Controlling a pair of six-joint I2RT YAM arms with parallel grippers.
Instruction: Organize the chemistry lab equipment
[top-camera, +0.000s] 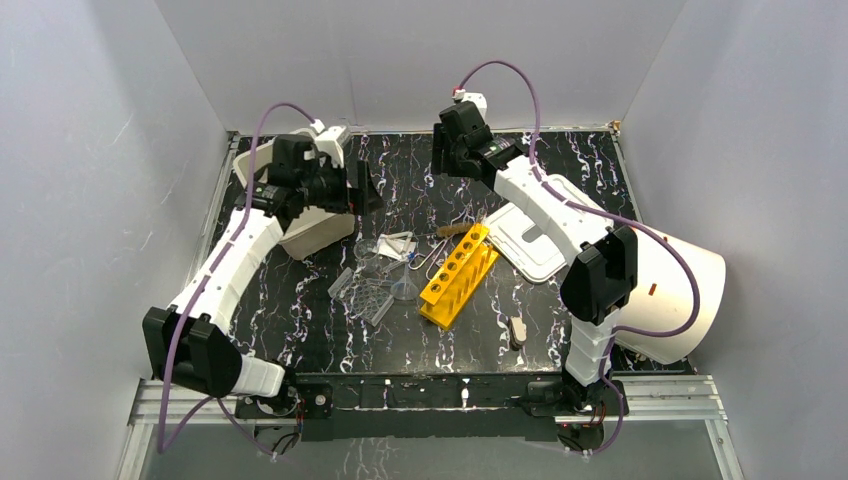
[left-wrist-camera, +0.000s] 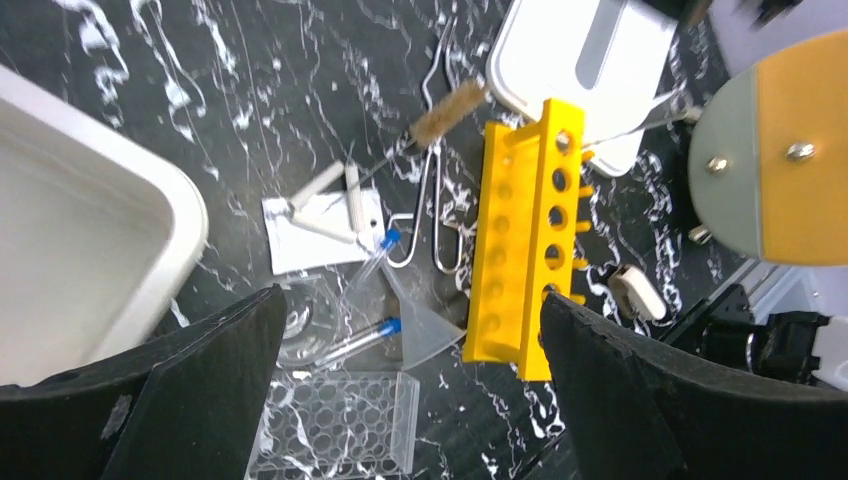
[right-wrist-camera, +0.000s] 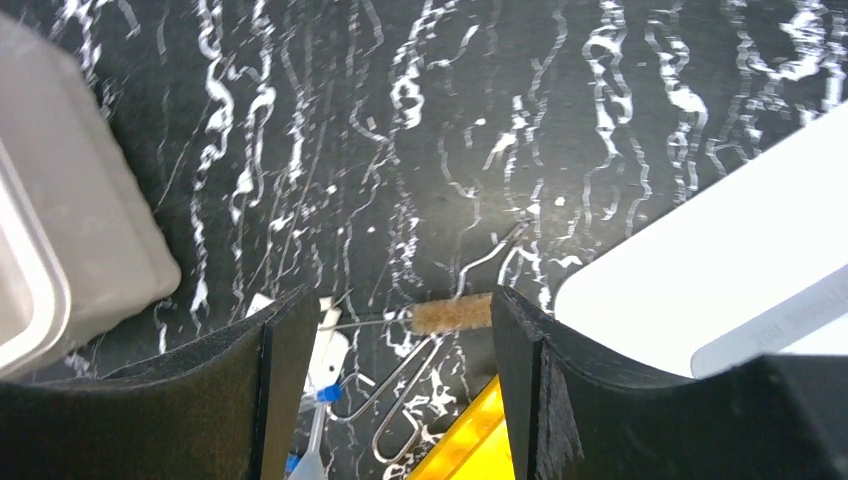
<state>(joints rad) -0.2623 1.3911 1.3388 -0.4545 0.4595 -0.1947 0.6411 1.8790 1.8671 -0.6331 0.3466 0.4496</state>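
**Top external: both arms poised high, nothing picked up**

Top external: yellow tube rack lies mid-scene, glassware heaped at its 9 o'clock, unsorted. At 10 o'clock the left gripper hovers. At 12 the right gripper hangs, elbows bent high.

Left wrist: fingers wide, empty, straddling the clear ridged tray.

Right wrist: fingers well apart, empty, framing the brush; likely the next pick.

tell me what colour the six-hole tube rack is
The tube rack is bright yellow, clearest in the left wrist view.
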